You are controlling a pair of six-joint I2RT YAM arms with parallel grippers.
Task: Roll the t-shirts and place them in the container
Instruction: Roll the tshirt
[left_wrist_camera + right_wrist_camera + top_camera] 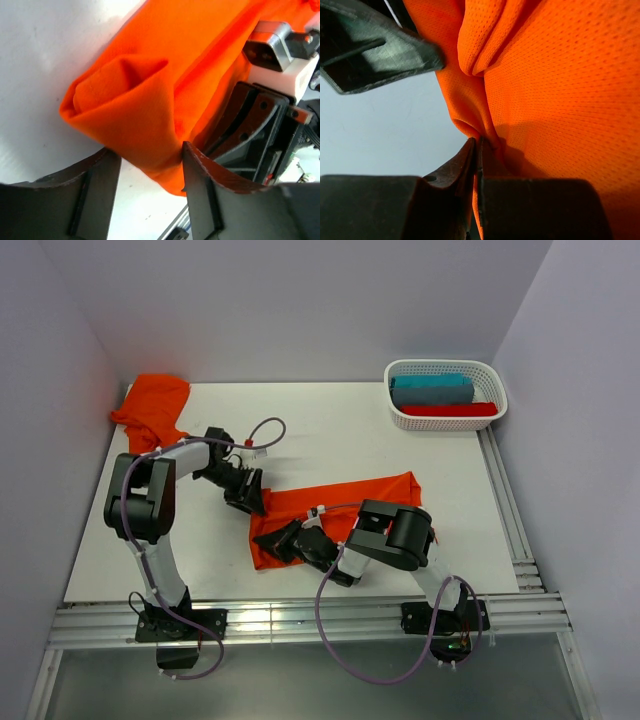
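One orange t-shirt [370,495] lies folded into a long strip across the middle of the table, its left end turned over into a loose roll [125,105]. My left gripper [247,502] [150,150] is open at that end, its fingers straddling the puffy fold, which touches the right finger. My right gripper [275,540] [479,140] is shut on a thin edge of the same t-shirt [560,85], near its front left corner. A second orange t-shirt [152,405] lies crumpled at the back left corner.
A white lattice basket [497,390] stands at the back right, holding a teal roll [432,390] and a red roll [450,410]. Both grippers are close together; the right one's body [265,115] fills the right of the left wrist view. Walls enclose the table.
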